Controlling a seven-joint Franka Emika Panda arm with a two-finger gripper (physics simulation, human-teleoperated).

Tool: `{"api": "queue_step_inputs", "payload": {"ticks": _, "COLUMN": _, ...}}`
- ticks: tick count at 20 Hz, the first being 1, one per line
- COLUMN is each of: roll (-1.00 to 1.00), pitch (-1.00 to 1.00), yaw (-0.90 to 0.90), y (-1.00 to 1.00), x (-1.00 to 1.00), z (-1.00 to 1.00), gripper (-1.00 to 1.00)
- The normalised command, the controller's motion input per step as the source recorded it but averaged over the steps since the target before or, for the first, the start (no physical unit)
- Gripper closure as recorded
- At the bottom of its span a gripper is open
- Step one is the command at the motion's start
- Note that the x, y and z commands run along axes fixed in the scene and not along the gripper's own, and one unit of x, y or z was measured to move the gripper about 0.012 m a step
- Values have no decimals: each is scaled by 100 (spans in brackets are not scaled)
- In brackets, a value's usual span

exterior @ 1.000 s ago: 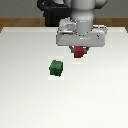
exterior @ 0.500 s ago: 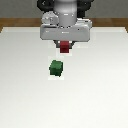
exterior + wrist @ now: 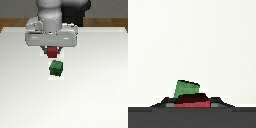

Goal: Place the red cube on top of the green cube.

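1. Gripper (image 3: 52, 51) is closed on the red cube (image 3: 52, 51), carrying it clear of the table (image 3: 100, 95) so it can pass over its target.
2. Green cube (image 3: 56, 69) rests on the table at about 5 o'clock from the red cube, just beside it.
3. Judged: alignment overhead comes next, then lowering.

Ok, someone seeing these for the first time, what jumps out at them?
The arm's gripper hangs above the white table, its jaws closed on the red cube. Just below and nearer the camera in the exterior view, the green cube sits alone on the table, nothing stacked on it yet.
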Motion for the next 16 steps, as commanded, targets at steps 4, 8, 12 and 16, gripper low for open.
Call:
{"api": "queue_step_inputs", "payload": {"ticks": 4, "roll": 0, "pitch": 0, "yaw": 0, "y": 25, "x": 0, "z": 0, "gripper": 100}}
{"api": "queue_step_inputs", "payload": {"ticks": 8, "roll": 0, "pitch": 0, "yaw": 0, "y": 25, "x": 0, "z": 0, "gripper": 100}}
{"api": "queue_step_inputs", "payload": {"ticks": 12, "roll": 0, "pitch": 0, "yaw": 0, "y": -25, "x": 0, "z": -25, "gripper": 100}}
{"api": "queue_step_inputs", "payload": {"ticks": 16, "roll": 0, "pitch": 0, "yaw": 0, "y": 0, "x": 0, "z": -25, "gripper": 100}}
